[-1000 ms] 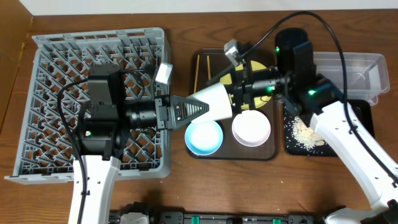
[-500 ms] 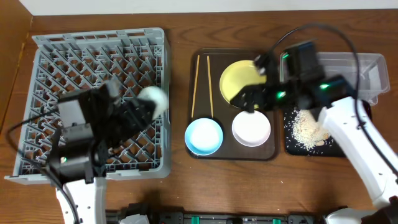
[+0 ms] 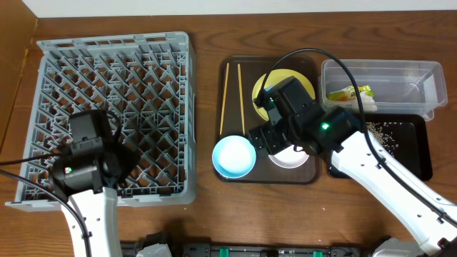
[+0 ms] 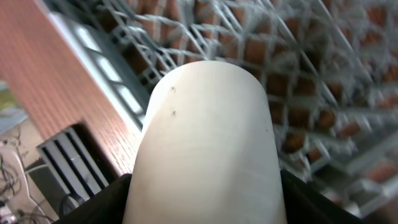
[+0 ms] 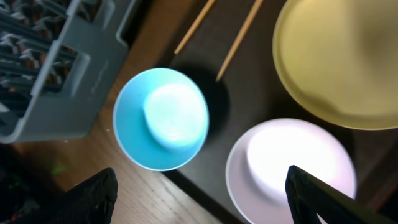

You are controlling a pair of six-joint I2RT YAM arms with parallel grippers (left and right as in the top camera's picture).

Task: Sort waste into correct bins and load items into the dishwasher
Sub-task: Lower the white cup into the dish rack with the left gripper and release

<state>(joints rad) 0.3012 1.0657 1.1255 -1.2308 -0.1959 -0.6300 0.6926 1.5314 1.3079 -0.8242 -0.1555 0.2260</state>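
Cup (image 4: 205,143) sits gripped in the left pincer (image 4: 205,208) over the rack (image 3: 143,57), not yet set down. Wrapper (image 3: 350,92) lies in the tub (image 3: 421,71) and scraps (image 3: 385,128) in the black tray (image 3: 418,153), so sorting looks done. Right pincer (image 5: 208,196) hangs open above the blue bowl (image 3: 234,157) and white bowl (image 3: 289,158). These, the plate (image 3: 300,82) and the chopsticks (image 3: 227,93) lie unloaded on the brown tray (image 3: 246,71).

You look down on a brown wood-grain surface (image 3: 207,214), with a pale strip (image 3: 214,6) running along its far edge. A flat, dark brown serving tray (image 3: 260,176) with rounded corners lies on it, right of centre. From the left wrist camera, past the surface's edge, you see a blurred grey slatted object (image 4: 65,158) and tangled wires (image 4: 12,186) beside it.
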